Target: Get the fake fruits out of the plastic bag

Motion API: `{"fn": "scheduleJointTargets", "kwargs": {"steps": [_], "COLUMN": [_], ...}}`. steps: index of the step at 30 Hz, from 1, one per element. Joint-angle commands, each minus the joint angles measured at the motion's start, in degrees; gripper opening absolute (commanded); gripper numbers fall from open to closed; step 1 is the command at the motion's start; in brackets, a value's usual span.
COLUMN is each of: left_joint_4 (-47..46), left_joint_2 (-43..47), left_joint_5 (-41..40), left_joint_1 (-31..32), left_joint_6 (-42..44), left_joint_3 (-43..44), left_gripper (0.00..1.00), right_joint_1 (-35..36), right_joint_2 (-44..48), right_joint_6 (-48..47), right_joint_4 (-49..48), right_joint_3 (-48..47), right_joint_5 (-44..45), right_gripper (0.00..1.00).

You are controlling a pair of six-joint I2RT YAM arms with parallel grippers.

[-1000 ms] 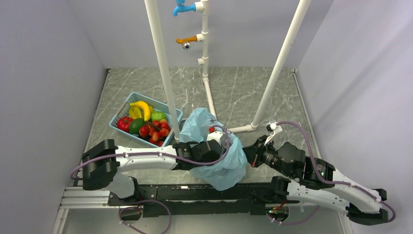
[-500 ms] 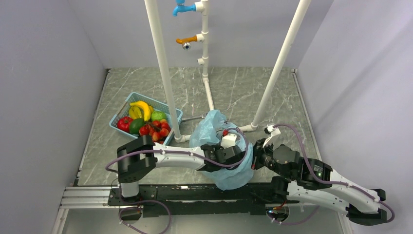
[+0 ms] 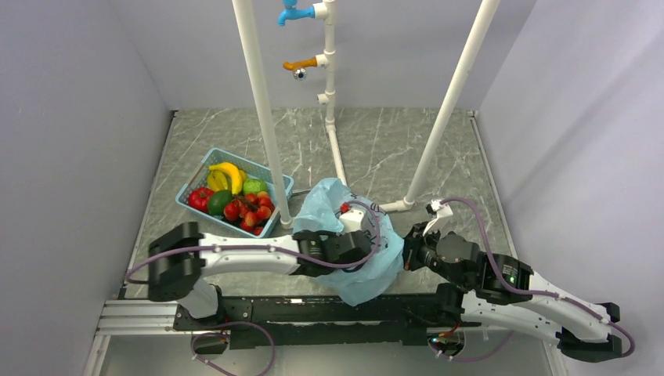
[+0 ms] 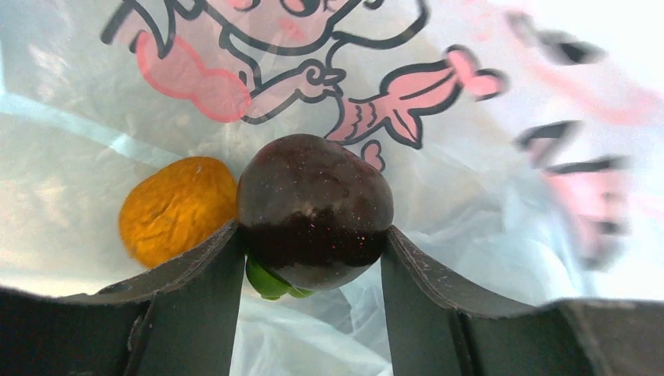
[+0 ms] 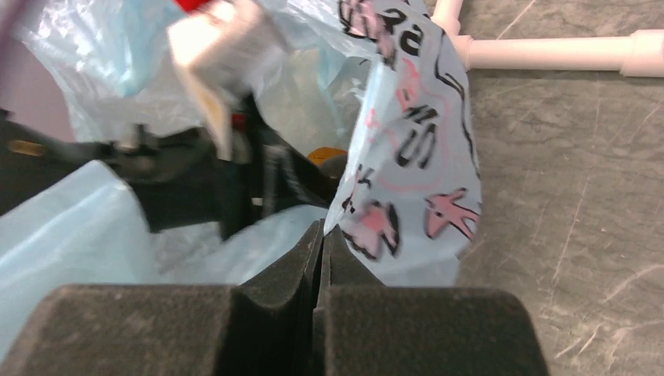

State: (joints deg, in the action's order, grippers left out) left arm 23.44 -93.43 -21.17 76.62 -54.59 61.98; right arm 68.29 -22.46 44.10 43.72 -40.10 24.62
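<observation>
While my right claw (image 5: 322,235) is pinching the bag (image 5: 415,157) rim, my left claw (image 4: 311,239) is squeezing a dark fruit (image 4: 313,196) inside, beside an orange one (image 4: 176,207).

The left arm (image 3: 235,256) lay low along the near edge of the tabletop (image 3: 376,149), extended rightward from its base, with its wrist (image 3: 344,244) tucked into the mouth of the plastic bag (image 3: 368,276). The left gripper (image 4: 310,229) clamped a dark brown fake fruit (image 4: 313,192), one finger on each side of it. The right arm (image 3: 509,282) stretched leftward from the near right corner, folded low. The right gripper (image 5: 322,231) had its fingers pressed together, pinching the bag's printed edge at the tips.
</observation>
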Motion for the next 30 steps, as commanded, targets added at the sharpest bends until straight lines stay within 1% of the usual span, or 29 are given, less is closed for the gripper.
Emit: {"fn": "scheduleJointTargets", "kwargs": {"steps": [1,3,6,12,16,18,20,23,25,28,30], "left_joint_4": [-2.45,-3.77,-3.83,-2.69,3.65,4.84,4.33,1.15,-0.8,-0.87,0.53], "left_joint_2": [10.27,13.55,18.19,24.64,26.43,28.13,30.69,35.63,39.27,45.46,49.16], "left_joint_5": [-0.72,1.04,1.87,3.92,2.74,2.59,3.33,5.58,6.46,4.79,2.43], "left_joint_1": [-0.66,-1.21,-1.62,-2.88,-3.21,-3.19,-3.23,-3.23,-3.22,-3.18,-3.21], "left_joint_6": [3.12,4.29,5.38,9.05,10.82,12.22,13.5,15.27,16.29,16.5,16.59], "left_joint_3": [-2.37,-3.56,-4.41,-4.32,-1.43,-1.02,-1.64,-3.25,-3.83,-3.91,-3.93], "left_gripper": [0.26,0.25,0.21,0.2,0.15,0.12,0.11,0.09,0.08,0.07,0.05], "right_joint_1": [0.12,0.11,0.08,0.09,0.09,0.07,0.15,0.1,0.1,0.09,0.1], "right_joint_2": [-0.97,-1.14,-1.61,-2.83,-3.19,-3.33,-3.3,-3.57,-3.75,-2.37,0.46], "right_joint_6": [0.83,1.11,1.61,1.97,3.38,4.24,4.08,3.83,5.52,10.44,8.04], "right_joint_4": [-0.26,-0.46,-1.03,-1.5,1.57,3.16,3.36,2.89,3.95,8.46,4.99], "right_joint_3": [-0.21,0.04,0.67,0.92,-0.53,-1.22,-1.58,-1.65,-1.9,-2.78,-2.65], "right_joint_5": [2.35,2.68,2.76,3.53,7.83,10.29,11.66,12.07,13.82,19.38,20.98], "right_gripper": [0.0,0.0,0.0,0.0,0.0,0.0,0.0,0.0,0.0,0.0,0.0]}}
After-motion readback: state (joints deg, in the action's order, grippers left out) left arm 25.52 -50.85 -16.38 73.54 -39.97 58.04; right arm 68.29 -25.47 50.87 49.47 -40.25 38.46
